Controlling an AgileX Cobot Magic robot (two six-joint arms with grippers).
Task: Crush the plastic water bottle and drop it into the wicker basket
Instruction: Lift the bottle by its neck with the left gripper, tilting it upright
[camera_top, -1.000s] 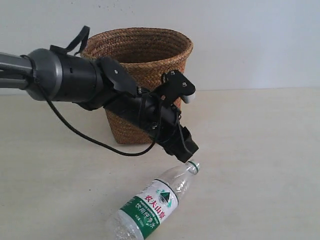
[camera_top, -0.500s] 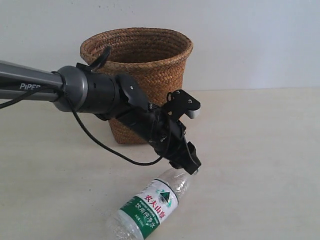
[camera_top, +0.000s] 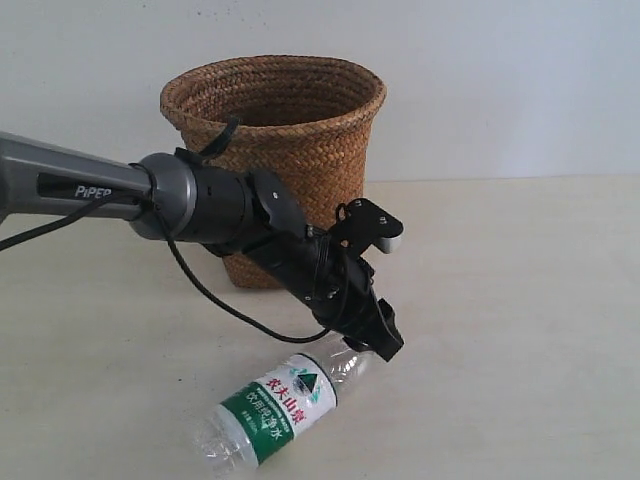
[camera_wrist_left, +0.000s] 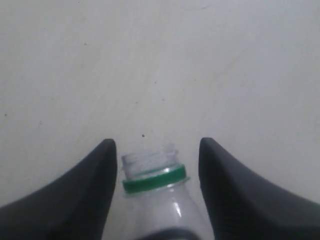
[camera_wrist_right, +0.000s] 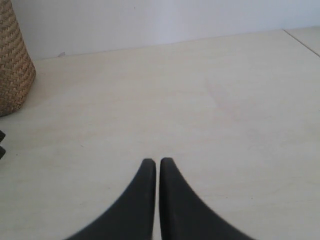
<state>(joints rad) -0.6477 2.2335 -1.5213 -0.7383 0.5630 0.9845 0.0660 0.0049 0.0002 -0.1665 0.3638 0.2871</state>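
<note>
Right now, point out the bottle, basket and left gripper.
plastic water bottle (camera_top: 282, 399), exterior view, on its green-and-white label.
wicker basket (camera_top: 330, 150), exterior view, on its woven front wall.
left gripper (camera_wrist_left: 157, 142), left wrist view, midway between its fingertips.

Left claw (camera_top: 384, 344) hides the plastic water bottle (camera_top: 277, 399) mouth.

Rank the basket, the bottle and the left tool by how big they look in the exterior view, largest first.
1. basket: clearly the largest.
2-3. bottle and left tool: unranked. They look about equally long, and the tool's back end blends into the arm.
</note>
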